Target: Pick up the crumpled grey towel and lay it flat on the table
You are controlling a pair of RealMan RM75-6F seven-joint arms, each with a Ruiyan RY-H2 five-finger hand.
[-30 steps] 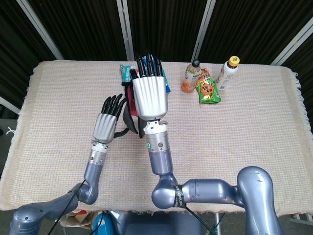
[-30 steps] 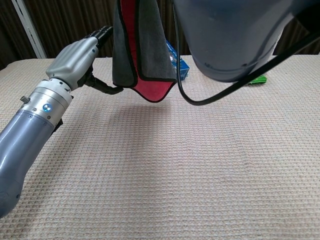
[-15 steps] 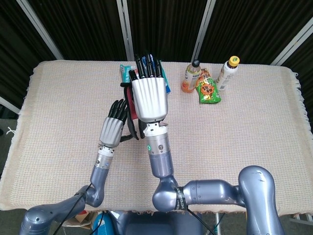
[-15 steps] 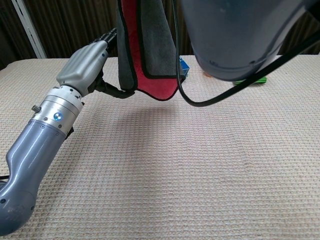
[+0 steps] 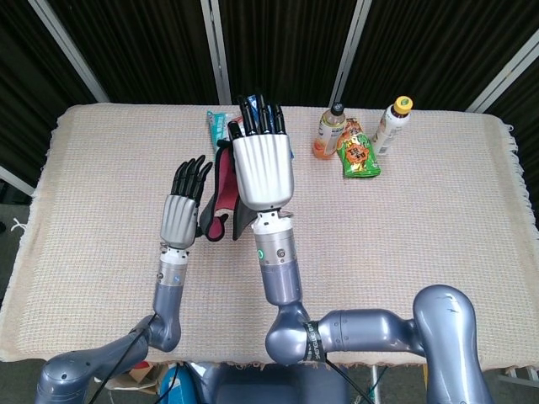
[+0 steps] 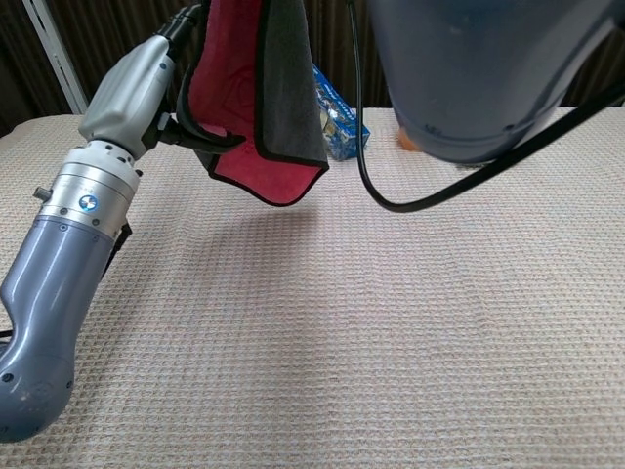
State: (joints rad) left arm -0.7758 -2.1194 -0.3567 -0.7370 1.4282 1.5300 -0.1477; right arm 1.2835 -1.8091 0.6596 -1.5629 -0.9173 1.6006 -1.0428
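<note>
The towel (image 5: 224,192) is grey outside and red inside, and it hangs in the air above the table. My right hand (image 5: 263,168) holds its upper part from above; that grip is hidden in the chest view, where only the big right arm (image 6: 488,68) shows. My left hand (image 5: 184,212) is just left of the towel. In the chest view the left hand (image 6: 137,83) hooks its thumb around the lower edge of the towel (image 6: 256,107) and pulls it sideways, so the red side faces out.
A blue packet (image 5: 216,123) lies behind the hands, also seen as the blue packet (image 6: 337,119) in the chest view. At the back right stand an orange bottle (image 5: 330,132), a green snack bag (image 5: 357,153) and a white bottle (image 5: 392,119). The woven tablecloth (image 6: 371,322) is bare in front.
My left hand has taken the towel's lower edge and drawn it up and to the left, spreading the towel and showing more red. The right hand has barely shifted.
</note>
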